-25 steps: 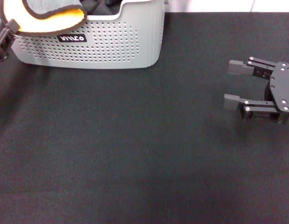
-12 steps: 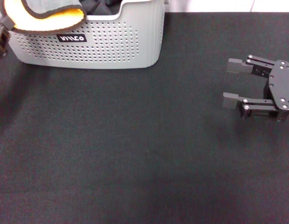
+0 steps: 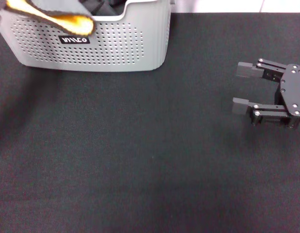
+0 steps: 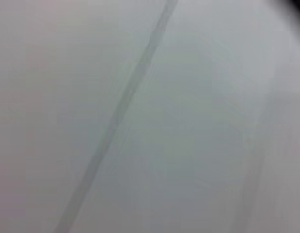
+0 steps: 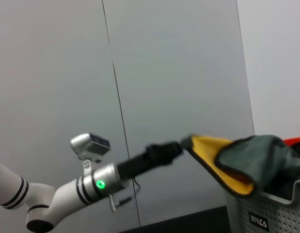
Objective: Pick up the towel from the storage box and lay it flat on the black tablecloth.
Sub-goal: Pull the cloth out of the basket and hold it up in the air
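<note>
Surface: black tablecloth [image 3: 140,160] covers the whole work area in the head view; pale wall panels behind, per the right wrist view.
Storage box: storage box [image 3: 116,48] sits at the far left of the tablecloth, label facing the robot; also visible in the right wrist view [image 5: 266,213].
Towel: towel [image 3: 53,14] is partly out of the box, orange-yellow face draped over the near rim, grey-green face on top. Right wrist view shows one corner of it [image 5: 227,160] pulled up and out to the side, the rest bunched over the rim.
Left gripper: left gripper [image 5: 164,150] is at the towel's raised corner and seems to pinch it; the fingers themselves are too dark and small to confirm. Out of frame in the head view; left wrist view shows only wall.
Right gripper: right gripper [image 3: 246,87] hovers high over the tablecloth at the right, well apart from the box, fingers spread and empty, pointing toward the box.
Step in hand: lifting the towel out of the box by one corner, judged from the corner raised while the bulk lies on the rim.
Next move calls for: raising the corner until the trailing cloth clears the rim, then carrying it over the open tablecloth. A second grip on another corner would likely help it lie flat.
Risk: hanging cloth may snag on the rim or drag the box.
</note>
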Available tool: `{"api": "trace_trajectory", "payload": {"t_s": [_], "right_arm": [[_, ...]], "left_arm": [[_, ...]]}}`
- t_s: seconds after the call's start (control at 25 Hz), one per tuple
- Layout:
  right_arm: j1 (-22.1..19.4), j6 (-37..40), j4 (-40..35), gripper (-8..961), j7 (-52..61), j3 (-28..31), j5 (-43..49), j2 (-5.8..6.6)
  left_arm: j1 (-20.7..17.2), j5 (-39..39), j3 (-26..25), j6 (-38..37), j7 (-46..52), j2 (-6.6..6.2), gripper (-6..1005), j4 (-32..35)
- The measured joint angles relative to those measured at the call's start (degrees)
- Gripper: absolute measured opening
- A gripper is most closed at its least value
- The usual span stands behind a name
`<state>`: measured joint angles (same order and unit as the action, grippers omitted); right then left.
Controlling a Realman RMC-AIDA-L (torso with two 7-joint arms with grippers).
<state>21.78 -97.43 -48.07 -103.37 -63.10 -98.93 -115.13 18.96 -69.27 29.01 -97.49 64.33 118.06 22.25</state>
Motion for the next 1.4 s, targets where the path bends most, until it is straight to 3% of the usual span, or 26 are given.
{"api": "trace_trajectory", "payload": {"t_s": [0.12,0.2,0.36,0.52,0.68,0.84,1.04,1.2,1.4], "right_arm": [[-0.05,-0.01,0.0,830,-0.44,-0.01,0.0,0.0],[-0.07,-0.01,0.13,830,-0.52,-0.01,0.06,0.0],[-0.02,-0.04,0.99,830,-1.43,-0.01,0.21,-0.03],[0.24,-0.09,1.94,830,-2.6,-0.01,0.29,-0.09],[0.03,-0.37,2.13,830,-3.62,-0.01,0.3,-0.09],[0.14,-1.51,2.19,829,-5.05,-0.26,0.15,-0.09],[1.82,-2.33,2.14,827,-5.92,-3.22,0.05,-0.39],[3.8,-3.86,1.33,821,-5.86,-8.02,-0.85,-0.62],[3.92,-4.14,0.21,813,-5.93,-9.26,-2.18,-0.49]], "left_arm": [[0.11,0.98,0.34,-14.47,3.64,-1.05,15,1.07],[0.31,3.41,2.27,-19.61,7.75,-1.4,14,2.75],[0.33,11.21,13.31,-20.88,14.29,-1.98,11,7.39],[0.56,18.09,26.77,-20.41,17.73,-3.78,10,12.7],[1.84,21.64,36.29,-20.1,21.0,-4.82,10,19.01],[4.27,22.42,38.09,-19.8,22.96,-4.48,10,20.58],[7.27,22.95,37.61,-19.43,23.77,-4.17,10,16.35],[8.08,23.63,37.01,-19.27,22.39,-3.95,10,12.43],[7.64,23.64,34.09,-19.16,20.83,-2.95,10,10.25]]}}
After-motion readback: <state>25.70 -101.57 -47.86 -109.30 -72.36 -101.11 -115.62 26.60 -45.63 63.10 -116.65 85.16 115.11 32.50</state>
